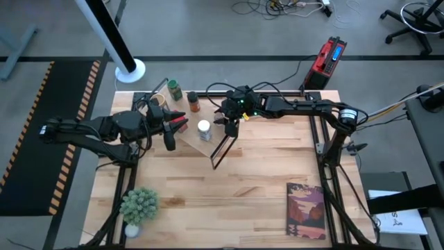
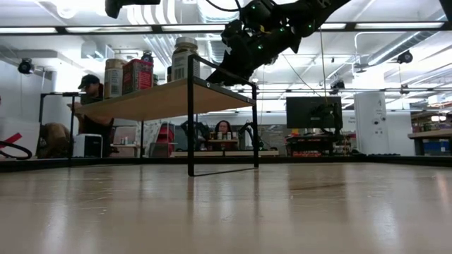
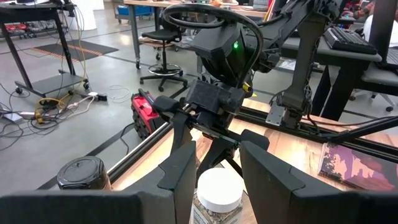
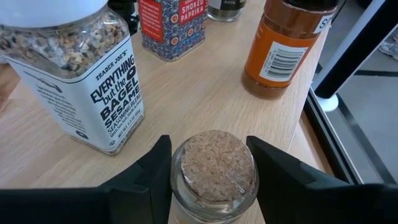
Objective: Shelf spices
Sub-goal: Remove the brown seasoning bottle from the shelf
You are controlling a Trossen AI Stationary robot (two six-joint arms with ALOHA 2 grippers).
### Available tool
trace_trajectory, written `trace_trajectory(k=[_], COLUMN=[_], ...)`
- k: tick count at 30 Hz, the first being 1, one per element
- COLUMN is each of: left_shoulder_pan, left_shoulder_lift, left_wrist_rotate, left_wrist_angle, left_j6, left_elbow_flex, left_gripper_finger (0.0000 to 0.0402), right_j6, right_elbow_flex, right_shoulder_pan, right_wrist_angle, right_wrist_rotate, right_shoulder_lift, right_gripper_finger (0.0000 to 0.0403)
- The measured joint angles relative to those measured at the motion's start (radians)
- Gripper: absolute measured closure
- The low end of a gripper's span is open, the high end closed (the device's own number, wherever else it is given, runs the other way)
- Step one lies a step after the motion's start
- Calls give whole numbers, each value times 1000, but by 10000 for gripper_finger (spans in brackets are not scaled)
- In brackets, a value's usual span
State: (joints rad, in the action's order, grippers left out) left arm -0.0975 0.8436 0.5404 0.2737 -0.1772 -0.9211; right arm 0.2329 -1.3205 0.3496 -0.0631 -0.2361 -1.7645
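Note:
The shelf (image 1: 191, 143) is a pale plank on a black frame (image 2: 191, 127). On it stand the white-lidded jar (image 1: 204, 129), the red tin (image 4: 171, 25) and the dark-lidded brown jar (image 4: 283, 50). My right gripper (image 4: 213, 168) reaches in from the table's right, at the plank's frame end, shut on the tan-topped jar (image 4: 214, 165). My left gripper (image 3: 217, 165) hovers open above the plank's other end; the white lid (image 3: 217, 190) shows between its fingers, lower and farther on, untouched. The green-lidded jar (image 1: 174, 89) stands near the far edge. My right gripper pinches the tan-topped jar between its two fingers, one (image 4: 155, 171) on each side of the glass neck (image 4: 180, 186) just below the cork top. The fingers come slanting down from the table's right. The jar is upright; its base is hidden beneath it.
A potted plant (image 1: 139, 207) stands at the near left corner and a book (image 1: 306, 210) lies at the near right. The middle of the table between them is bare wood. A person (image 2: 88, 106) shows in the room beyond the shelf.

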Motion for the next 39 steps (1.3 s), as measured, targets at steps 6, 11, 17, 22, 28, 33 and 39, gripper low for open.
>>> trace_trajectory(k=[6,11,17,22,28,33,39], left_shoulder_pan=[0,0,0,0,0,0,0], left_shoulder_lift=[0,0,0,0,0,0,0], left_wrist_rotate=[0,0,0,0,0,0,0], left_wrist_angle=[0,7,6,6,8,11,33], left_j6=[0,0,0,0,0,0,-8], left_elbow_flex=[0,0,0,0,0,0,0], left_gripper_finger=[287,287,287,287,287,287,287], right_j6=[3,3,13,17,53,74,94], right_elbow_flex=[-1,-1,-50,-119,-232,-304,-312], right_shoulder_pan=[0,0,0,-2,-5,-5,-4], right_wrist_angle=[-9,-21,-92,-163,-309,-390,-477], right_wrist_rotate=[0,0,-11,-47,-60,-60,-60], right_shoulder_lift=[0,8,15,17,18,26,81], right_gripper_finger=[240,245,245,245,245,245,245])
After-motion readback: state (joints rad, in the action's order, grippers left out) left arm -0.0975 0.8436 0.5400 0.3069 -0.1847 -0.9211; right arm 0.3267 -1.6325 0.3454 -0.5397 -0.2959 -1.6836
